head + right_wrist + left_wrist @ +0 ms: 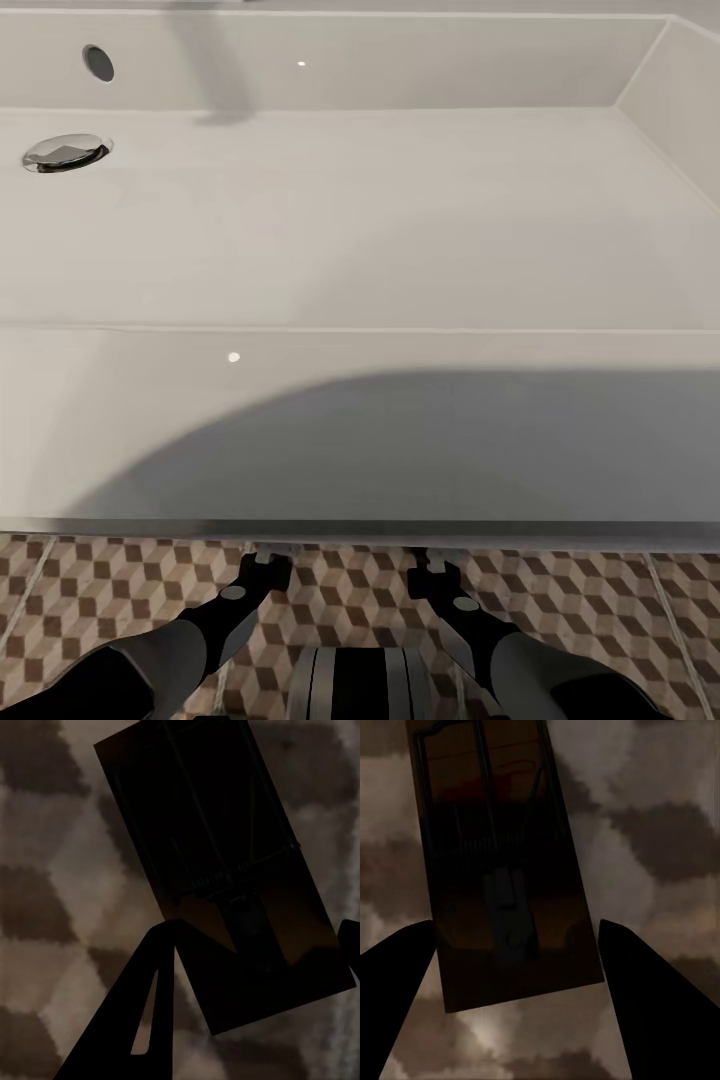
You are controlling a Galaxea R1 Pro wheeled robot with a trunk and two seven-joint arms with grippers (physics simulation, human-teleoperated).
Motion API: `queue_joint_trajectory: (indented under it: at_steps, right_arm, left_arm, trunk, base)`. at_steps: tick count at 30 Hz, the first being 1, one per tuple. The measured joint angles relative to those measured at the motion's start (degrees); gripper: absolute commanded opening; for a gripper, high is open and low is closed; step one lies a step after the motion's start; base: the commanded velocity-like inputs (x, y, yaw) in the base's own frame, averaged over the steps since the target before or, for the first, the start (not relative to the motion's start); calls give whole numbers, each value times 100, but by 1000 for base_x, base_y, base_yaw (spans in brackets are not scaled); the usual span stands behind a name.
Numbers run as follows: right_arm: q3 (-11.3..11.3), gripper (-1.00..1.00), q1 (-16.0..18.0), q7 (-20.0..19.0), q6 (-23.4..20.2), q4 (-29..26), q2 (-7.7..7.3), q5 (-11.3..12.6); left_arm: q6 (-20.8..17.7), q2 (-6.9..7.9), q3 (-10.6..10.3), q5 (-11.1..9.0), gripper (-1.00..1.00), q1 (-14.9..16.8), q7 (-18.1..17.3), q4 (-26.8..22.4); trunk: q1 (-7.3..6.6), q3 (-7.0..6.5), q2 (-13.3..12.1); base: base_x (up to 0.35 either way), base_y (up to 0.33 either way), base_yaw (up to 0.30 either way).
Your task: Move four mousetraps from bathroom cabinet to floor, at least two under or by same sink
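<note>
Low under the front rim of the white sink [360,440], with both arms angled down over the bathroom floor [120,600]. In the left wrist view, 1 mousetrap [502,870] framed by the left gripper [517,930], dark fingers [405,982] narrow and flush against its long edges; impossible to tell whether clamped or merely alongside, or whether the board is already down on the tiles. Same story at the right gripper [255,945]: second mousetrap [225,870] lying skewed across the gap, 1 finger overlapping its long left edge, grip likewise uncertain. Probably the set-down step for these 2. To do it well: lower until each board rests flat on the cube-pattern tile, then part the fingers evenly so neither side drags or flips the trap, and lift straight back along the approach line. Worth keeping both boards beneath or right beside this sink, wire side up. Little headroom: sink underside just above the wrists in the head view, so draw back toward the robot before rising. Open tile on both sides of the arms for the remaining traps.
</note>
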State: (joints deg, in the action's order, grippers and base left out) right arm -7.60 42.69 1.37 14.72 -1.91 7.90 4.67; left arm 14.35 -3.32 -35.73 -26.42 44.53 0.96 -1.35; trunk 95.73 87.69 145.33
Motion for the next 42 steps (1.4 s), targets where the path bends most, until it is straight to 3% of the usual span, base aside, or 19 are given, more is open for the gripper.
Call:
queue_joint_trajectory:
  at_steps: [29, 42]
  right_arm:
    - [-4, -100, 0, 0, -17, 0, 0, 7]
    - [-4, -100, 0, 0, -249, 0, 0, 8]
  left_arm:
    - [14, 0, -8, -16, -100, 0, -8, -3]
    - [-2, 0, -8, -20, -100, 0, -8, -3]
  trunk:
    - [0, 0, 0]
    - [0, 0, 0]
  base:
    - [0, 0, 0]
    - [0, 0, 0]
